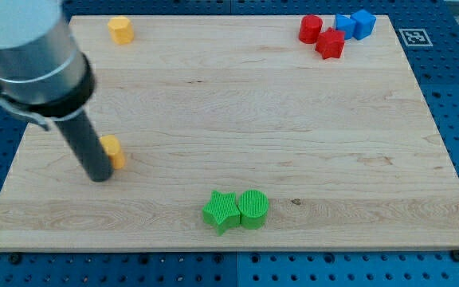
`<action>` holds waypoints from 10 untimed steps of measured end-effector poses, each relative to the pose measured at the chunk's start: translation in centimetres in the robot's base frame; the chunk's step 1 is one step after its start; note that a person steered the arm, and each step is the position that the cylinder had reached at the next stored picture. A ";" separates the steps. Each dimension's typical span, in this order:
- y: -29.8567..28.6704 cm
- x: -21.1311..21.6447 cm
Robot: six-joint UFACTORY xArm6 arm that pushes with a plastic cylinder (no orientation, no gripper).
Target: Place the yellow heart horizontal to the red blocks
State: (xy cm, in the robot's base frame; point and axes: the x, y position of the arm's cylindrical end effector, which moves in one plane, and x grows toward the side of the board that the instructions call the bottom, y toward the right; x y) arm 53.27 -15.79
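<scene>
Two red blocks sit close together at the view's top right: a rounded one (pixel 311 29) and a star-like one (pixel 330 44). One yellow block (pixel 120 29) lies at the top left near the board's top edge. A second yellow block (pixel 115 151) lies at mid-left, partly hidden by my rod. I cannot tell which of the two is the heart. My tip (pixel 100 177) rests on the board just left of and slightly below this second yellow block, touching or nearly touching it.
Two blue blocks (pixel 344 25) (pixel 362 23) touch the red ones on their right. A green star (pixel 221 211) and a green round block (pixel 253 208) sit side by side at the bottom middle. The wooden board (pixel 237 112) lies on a blue pegboard.
</scene>
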 end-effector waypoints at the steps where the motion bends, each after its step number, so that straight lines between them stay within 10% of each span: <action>1: 2.4 -1.4; 10: -1.5 -2.1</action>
State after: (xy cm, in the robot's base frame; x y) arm 51.19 -17.32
